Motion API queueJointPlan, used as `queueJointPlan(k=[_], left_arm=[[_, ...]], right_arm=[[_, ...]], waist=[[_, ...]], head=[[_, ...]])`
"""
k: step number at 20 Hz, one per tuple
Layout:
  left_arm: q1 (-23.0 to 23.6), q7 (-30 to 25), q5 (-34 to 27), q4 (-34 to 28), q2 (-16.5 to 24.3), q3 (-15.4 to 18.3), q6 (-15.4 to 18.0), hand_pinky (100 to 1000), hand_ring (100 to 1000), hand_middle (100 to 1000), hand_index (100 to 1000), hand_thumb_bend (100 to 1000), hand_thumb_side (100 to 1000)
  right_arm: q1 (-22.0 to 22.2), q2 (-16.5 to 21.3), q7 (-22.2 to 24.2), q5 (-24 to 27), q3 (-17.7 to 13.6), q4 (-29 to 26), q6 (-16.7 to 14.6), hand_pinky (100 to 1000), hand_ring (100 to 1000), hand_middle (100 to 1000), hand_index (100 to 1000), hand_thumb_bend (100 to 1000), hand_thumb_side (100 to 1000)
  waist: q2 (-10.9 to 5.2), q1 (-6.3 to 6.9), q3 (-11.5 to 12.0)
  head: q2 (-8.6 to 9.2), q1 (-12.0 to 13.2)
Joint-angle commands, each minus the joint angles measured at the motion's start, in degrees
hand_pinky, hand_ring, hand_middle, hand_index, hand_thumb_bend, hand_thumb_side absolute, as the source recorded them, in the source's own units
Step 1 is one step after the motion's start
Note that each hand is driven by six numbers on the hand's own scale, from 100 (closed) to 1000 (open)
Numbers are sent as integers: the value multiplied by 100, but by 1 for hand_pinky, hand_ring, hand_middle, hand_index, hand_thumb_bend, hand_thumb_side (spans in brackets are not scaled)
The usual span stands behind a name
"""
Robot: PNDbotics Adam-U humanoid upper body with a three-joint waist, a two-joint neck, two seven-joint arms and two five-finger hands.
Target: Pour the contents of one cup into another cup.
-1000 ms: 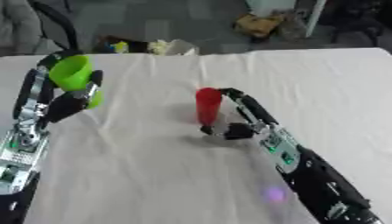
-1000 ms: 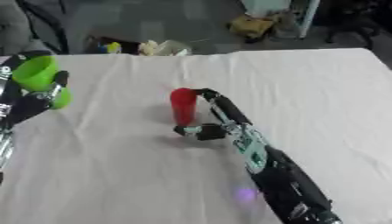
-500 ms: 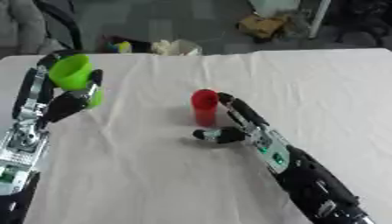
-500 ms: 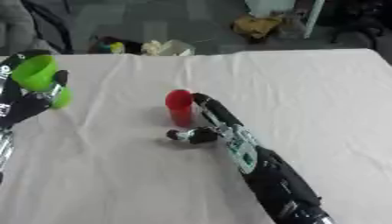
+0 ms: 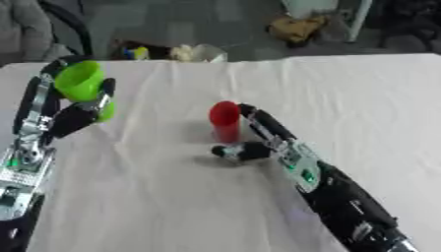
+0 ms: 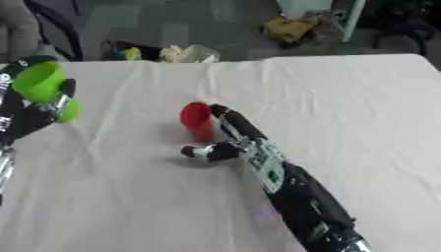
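The left hand (image 5: 73, 115) is holding a green cup (image 5: 80, 81) up over the left side of the table (image 5: 362, 103), with its fingers curled round the cup's body and the open mouth tipping slightly towards the camera. The red cup (image 5: 226, 120) is tilting to the left near the middle of the white cloth. The right hand (image 5: 258, 135) is sitting against it: the straight fingers are lying along the cup's right side, apparently touching it, while the thumb is reaching out across the cloth just in front of the cup's base, so the hand is spread rather than closed on anything. The two cups are standing well apart. Beyond the far edge of the table, some clutter (image 5: 185, 51) is lying on the floor
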State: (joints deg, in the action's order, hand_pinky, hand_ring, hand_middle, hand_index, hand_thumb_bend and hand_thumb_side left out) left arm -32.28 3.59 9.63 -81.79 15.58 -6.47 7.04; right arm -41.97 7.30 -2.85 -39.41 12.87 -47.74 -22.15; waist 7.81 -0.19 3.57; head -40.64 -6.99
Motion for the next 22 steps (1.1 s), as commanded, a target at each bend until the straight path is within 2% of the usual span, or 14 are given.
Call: queueJointPlan(k=[1, 6, 16, 17, 18, 19, 20, 21, 22], left_arm=[[-113, -3, -28, -120, 47, 3, -8, 271, 380, 501, 753, 151, 298], [-110, -9, -23, -117, 41, -2, -13, 272, 379, 500, 753, 152, 300], [-112, -8, -28, -120, 44, -5, -17, 272, 379, 500, 754, 148, 302], [-112, -6, -29, -121, 44, -6, -18, 272, 378, 500, 754, 146, 303], [-112, -6, -31, -121, 45, -7, -17, 272, 378, 500, 754, 146, 303], [-111, -6, -32, -121, 45, -7, -17, 271, 378, 500, 754, 143, 304], [-109, -4, -34, -121, 45, -8, -18, 271, 378, 500, 754, 143, 304], [-107, -3, -36, -120, 46, -9, -19, 271, 378, 500, 754, 142, 305], [-105, -1, -37, -118, 47, -10, -20, 271, 378, 500, 754, 141, 305]], right_arm=[[-156, 11, 98, 43, 34, -128, -27, 989, 943, 834, 933, 682, 645], [-164, -36, 216, -128, 60, -47, -34, 988, 945, 841, 941, 713, 642], [-170, -89, 113, -357, -29, 183, -22, 972, 925, 819, 930, 683, 627], [-170, -91, 77, -363, -42, 207, 9, 953, 892, 781, 905, 635, 608], [-170, -94, 23, -362, -59, 232, 57, 950, 886, 775, 901, 628, 605], [-167, -95, -29, -362, -68, 255, 101, 916, 820, 710, 861, 518, 556], [-163, -93, -113, -359, -96, 286, 193, 883, 772, 652, 822, 464, 530], [-157, -95, -234, -345, -123, 313, 311, 824, 698, 576, 761, 340, 464], [-155, -97, -344, -340, -134, 336, 431, 753, 620, 510, 698, 283, 427]], waist=[[-74, 4, 11], [-78, 3, 24], [-69, 8, 61], [-68, 9, 65], [-67, 10, 68], [-67, 12, 70], [-67, 15, 72], [-66, 18, 74], [-67, 21, 75]], head=[[74, -14], [80, -13], [95, 3], [95, 3], [95, 2], [96, 4], [96, 6], [97, 0], [95, -6]])
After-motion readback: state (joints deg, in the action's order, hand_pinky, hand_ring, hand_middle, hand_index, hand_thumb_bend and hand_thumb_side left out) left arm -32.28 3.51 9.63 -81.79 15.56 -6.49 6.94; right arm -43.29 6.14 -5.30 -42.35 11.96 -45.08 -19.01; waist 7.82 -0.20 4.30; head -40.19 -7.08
